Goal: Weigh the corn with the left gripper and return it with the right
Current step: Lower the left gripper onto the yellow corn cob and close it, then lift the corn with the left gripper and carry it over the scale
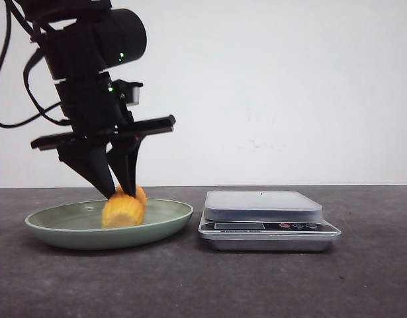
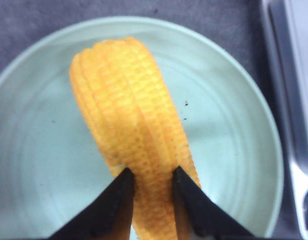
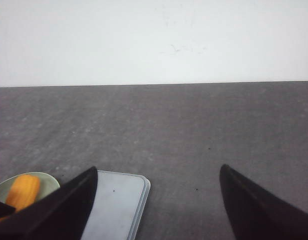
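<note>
Corn [image 1: 123, 211] sits on your plate [image 1: 169, 217], pinched by the left hand [image 1: 121, 193]; lifting, weighing on the scale [image 1: 263, 205] and returning all remain. Your right hand [image 3: 159, 200] waits spread wide, holding nothing.

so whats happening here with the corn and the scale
The left gripper has its fingers closed on the corn, which still sits on the green plate. The scale stands just beside the plate with nothing on its platform, so the weighing has not begun. The right gripper is open, holds nothing and looks over the table from a distance.
</note>
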`<move>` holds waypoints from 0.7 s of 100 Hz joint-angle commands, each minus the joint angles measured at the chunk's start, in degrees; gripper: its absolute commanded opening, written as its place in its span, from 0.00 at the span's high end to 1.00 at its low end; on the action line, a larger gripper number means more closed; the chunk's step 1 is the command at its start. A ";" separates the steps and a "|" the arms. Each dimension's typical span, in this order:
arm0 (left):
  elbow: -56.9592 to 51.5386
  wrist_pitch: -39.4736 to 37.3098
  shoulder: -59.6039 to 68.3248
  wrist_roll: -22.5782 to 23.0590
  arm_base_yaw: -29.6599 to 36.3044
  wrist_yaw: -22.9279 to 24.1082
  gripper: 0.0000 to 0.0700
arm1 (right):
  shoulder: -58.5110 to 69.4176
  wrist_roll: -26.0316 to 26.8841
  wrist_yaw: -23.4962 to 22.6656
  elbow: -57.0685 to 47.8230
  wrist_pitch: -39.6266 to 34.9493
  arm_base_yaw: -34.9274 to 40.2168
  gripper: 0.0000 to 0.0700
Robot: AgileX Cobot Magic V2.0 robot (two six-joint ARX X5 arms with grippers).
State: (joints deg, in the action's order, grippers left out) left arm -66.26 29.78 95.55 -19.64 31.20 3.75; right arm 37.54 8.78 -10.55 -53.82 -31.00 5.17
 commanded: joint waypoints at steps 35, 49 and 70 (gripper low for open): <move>-10.40 2.51 -15.47 2.25 3.08 0.11 0.99 | 0.17 -0.39 0.02 -0.94 0.50 0.11 0.31; -19.17 3.82 -11.45 2.23 6.95 -0.17 0.99 | 0.17 -0.39 0.00 -0.94 0.52 0.11 0.31; -29.73 7.65 -0.42 1.99 11.52 -0.28 0.99 | 0.17 -0.39 0.00 -0.94 0.48 0.11 0.31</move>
State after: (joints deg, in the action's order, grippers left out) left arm -93.30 36.58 91.07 -18.11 41.60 3.62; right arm 37.54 8.80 -10.55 -53.82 -31.03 5.17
